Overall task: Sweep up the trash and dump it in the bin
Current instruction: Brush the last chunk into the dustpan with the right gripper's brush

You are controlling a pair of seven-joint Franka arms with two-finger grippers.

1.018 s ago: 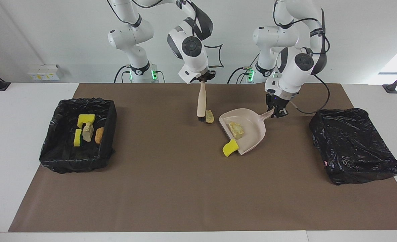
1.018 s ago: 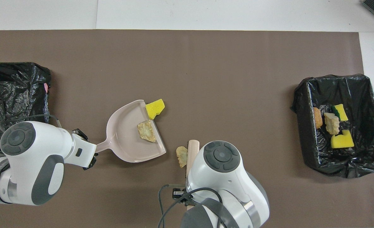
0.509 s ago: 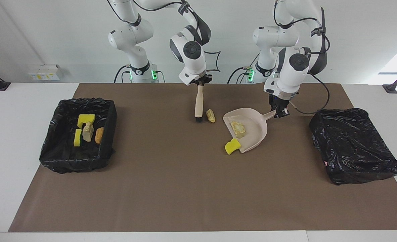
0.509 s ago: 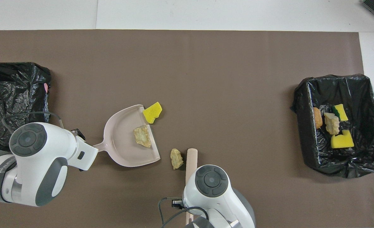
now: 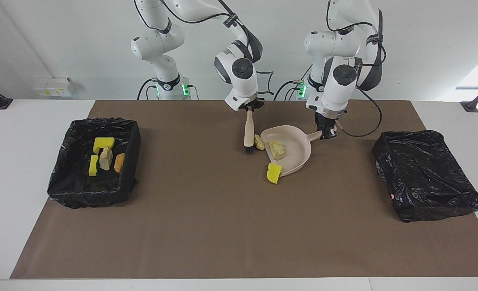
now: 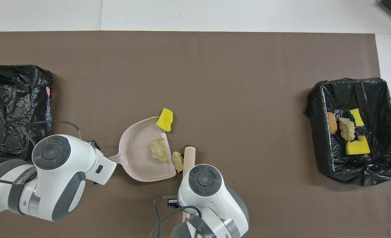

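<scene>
**White table, brown mat, and what is lying on them**

Spanning most of the white table [image 5: 28, 169]: a brown mat [image 5: 206, 226]. Sitting on the mat at the right arm's end, an open black-lined bin [image 5: 130, 161]; at the left arm's end, a closed black bag bundle [image 5: 427, 176]. Resting near mid-mat: a beige dustpan [image 5: 299, 155]. Lying beside its mouth, a tan lump [image 5: 259, 142] touching the brush tip [image 5: 248, 149], and a yellow sponge chunk [image 5: 273, 173] at the lip's corner.

Facing cam high, looks at robots; overhead cam looks steeply down; both share brown mat [image 5: 206, 226] w/ dustpan [image 6: 139, 158].
</scene>
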